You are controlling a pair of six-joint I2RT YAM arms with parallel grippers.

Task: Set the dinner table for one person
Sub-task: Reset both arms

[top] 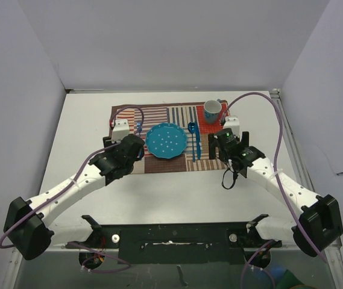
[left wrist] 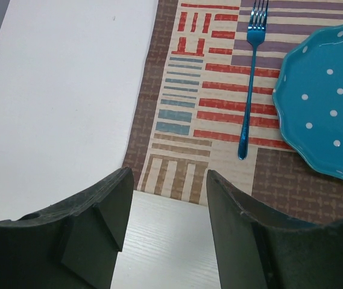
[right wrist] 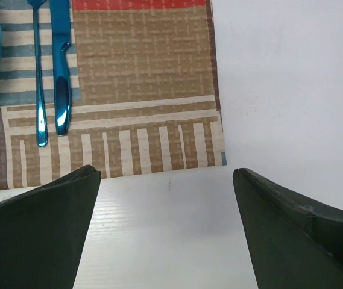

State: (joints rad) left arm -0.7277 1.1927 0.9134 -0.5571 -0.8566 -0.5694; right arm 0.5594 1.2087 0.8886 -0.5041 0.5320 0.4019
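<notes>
The white dinner table [top: 87,126] carries a striped patchwork mat [top: 177,114]. On the mat are a blue dotted plate [top: 167,140], a blue fork [top: 139,129] to its left, a blue spoon [top: 192,135] and knife [top: 198,144] to its right, and a blue-and-white cup [top: 212,111] at the back right. My left gripper [top: 128,154] is open and empty over the mat's near left corner [left wrist: 166,180], with the fork [left wrist: 252,78] and plate [left wrist: 328,102] ahead. My right gripper [top: 226,155] is open and empty at the mat's near right corner [right wrist: 166,174], and the spoon [right wrist: 38,78] and knife [right wrist: 61,66] lie ahead to the left.
White walls close in the table at the back and sides. An aluminium rail [top: 289,129] runs along the right edge. Purple cables [top: 261,96] loop over both arms. Bare white tabletop [right wrist: 280,78] lies right of the mat and also left of it [left wrist: 56,102].
</notes>
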